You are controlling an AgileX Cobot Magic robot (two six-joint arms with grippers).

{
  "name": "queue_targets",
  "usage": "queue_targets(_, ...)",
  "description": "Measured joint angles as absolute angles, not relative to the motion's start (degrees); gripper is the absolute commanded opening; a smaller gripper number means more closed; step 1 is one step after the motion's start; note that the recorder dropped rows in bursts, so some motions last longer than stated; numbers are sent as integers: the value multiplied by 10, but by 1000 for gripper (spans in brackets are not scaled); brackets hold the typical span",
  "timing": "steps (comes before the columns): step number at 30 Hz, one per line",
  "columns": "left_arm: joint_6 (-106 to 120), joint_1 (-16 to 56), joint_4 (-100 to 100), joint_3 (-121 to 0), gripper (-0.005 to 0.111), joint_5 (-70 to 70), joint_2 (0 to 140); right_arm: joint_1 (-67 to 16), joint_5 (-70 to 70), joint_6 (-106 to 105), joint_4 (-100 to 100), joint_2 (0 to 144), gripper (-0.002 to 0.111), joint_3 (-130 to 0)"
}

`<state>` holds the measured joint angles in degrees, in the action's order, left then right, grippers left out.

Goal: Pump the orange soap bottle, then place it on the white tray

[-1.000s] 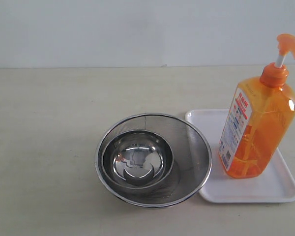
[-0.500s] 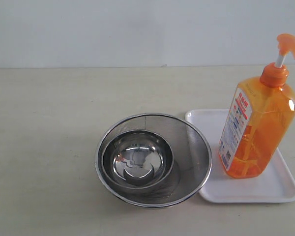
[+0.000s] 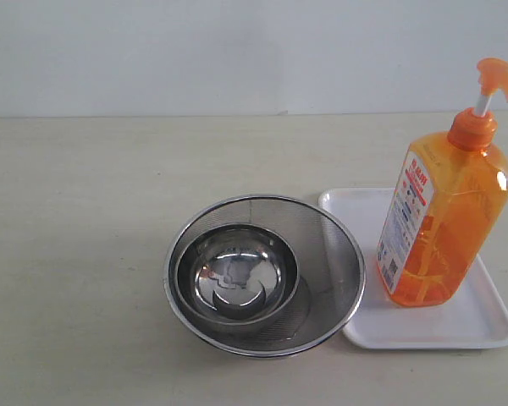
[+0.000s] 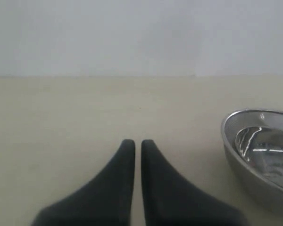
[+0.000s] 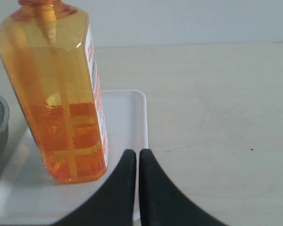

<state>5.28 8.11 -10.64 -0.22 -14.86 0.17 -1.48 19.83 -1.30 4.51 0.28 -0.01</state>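
A: What is seen to be changed over the last second?

B: Very little. The orange soap bottle (image 3: 440, 228) is found in the same spot as before, upright on the white tray (image 3: 483, 326), towards the tray's near right part. Its pump head (image 3: 495, 80) is raised on the white stem, as it was. The mesh strainer (image 3: 339, 254) with the steel bowl (image 3: 237, 271) inside it is likewise unmoved, just beside the tray and overlapping its left edge in the exterior view.

A: And how are the grippers held?

B: The left gripper (image 4: 137, 143) is closed on nothing, fingers drawn together over bare table (image 3: 85, 211), the strainer off to one side. The right gripper (image 5: 137, 153) is also clenched and empty, its tips near the tray's edge beside the bottle but not touching it. Neither arm is caught by the exterior view.

A: What is meant by that for the task?

B: The placing looks already satisfied, since the bottle is borne by the tray. Whether the pumping was carried out cannot be told from these views. With nothing shifting and both grippers withdrawn, the task is judged to be at or close to its end.
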Motion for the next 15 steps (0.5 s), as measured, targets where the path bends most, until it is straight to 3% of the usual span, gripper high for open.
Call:
queue_targets(8, 53, 13, -116, -2, 5, -178, 2, -15, 198, -13, 45, 3, 0, 0)
queue_targets(15, 53, 0, -116, -2, 5, -178, 2, -15, 198, -13, 45, 3, 0, 0)
